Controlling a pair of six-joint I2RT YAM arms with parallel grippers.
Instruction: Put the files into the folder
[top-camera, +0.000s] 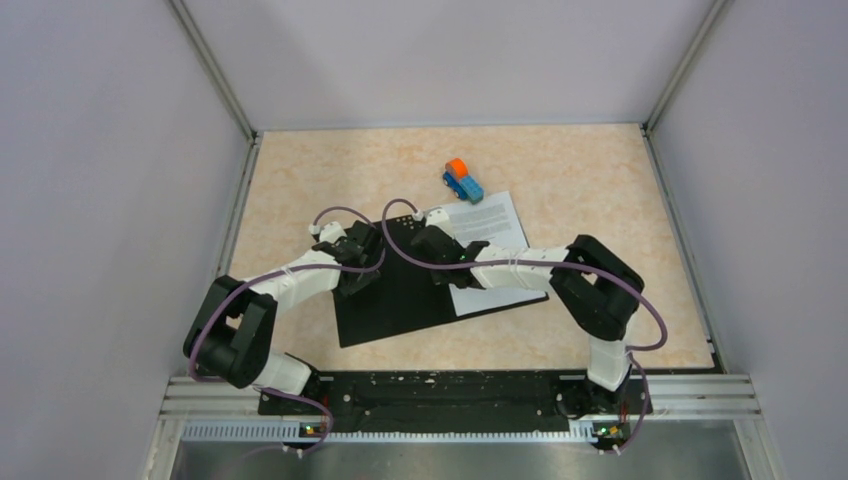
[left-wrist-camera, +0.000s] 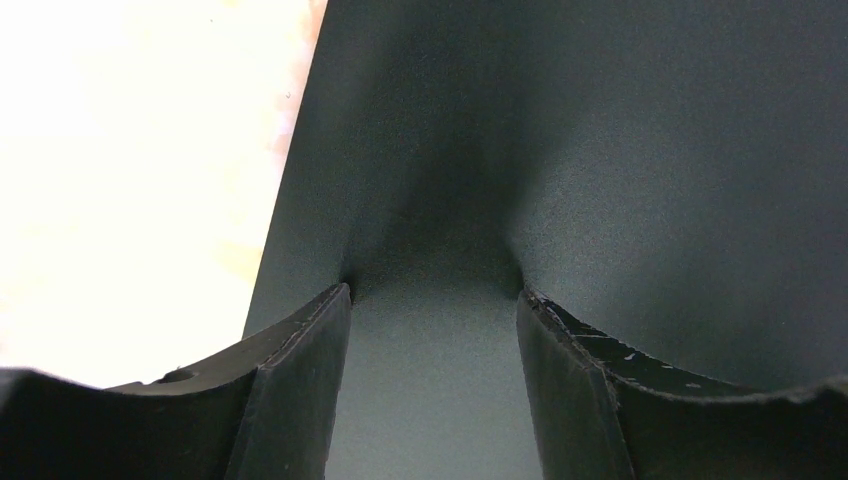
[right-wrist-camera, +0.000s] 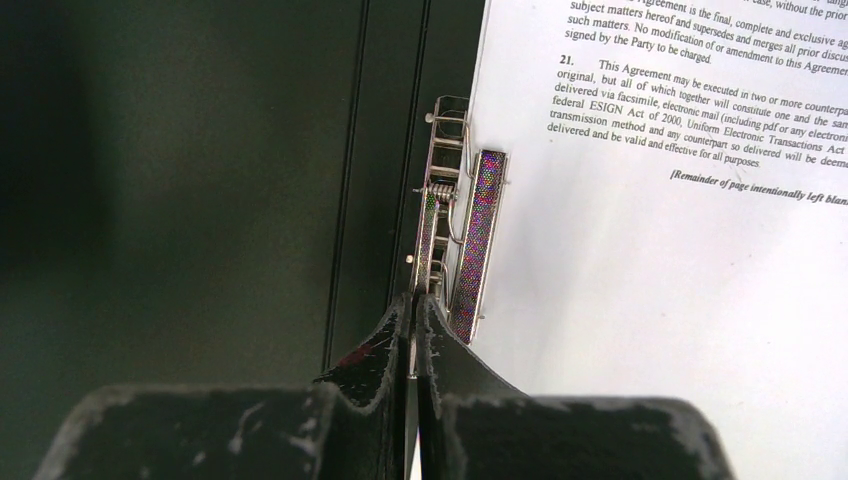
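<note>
The folder lies open on the table, black inside up. The files, white printed sheets, rest on its right half. My left gripper stands open, its fingertips down on the black left flap, with nothing between them. My right gripper is at the folder's spine, shut on the upright wire lever of the metal clip. The clip's shiny strip overlaps the left edge of the files. Whether the strip presses on the paper, I cannot tell.
A small blue-and-orange toy truck stands just beyond the far edge of the files. The beige tabletop is bordered by grey walls on the left, right and back. Both arms reach inward over the folder.
</note>
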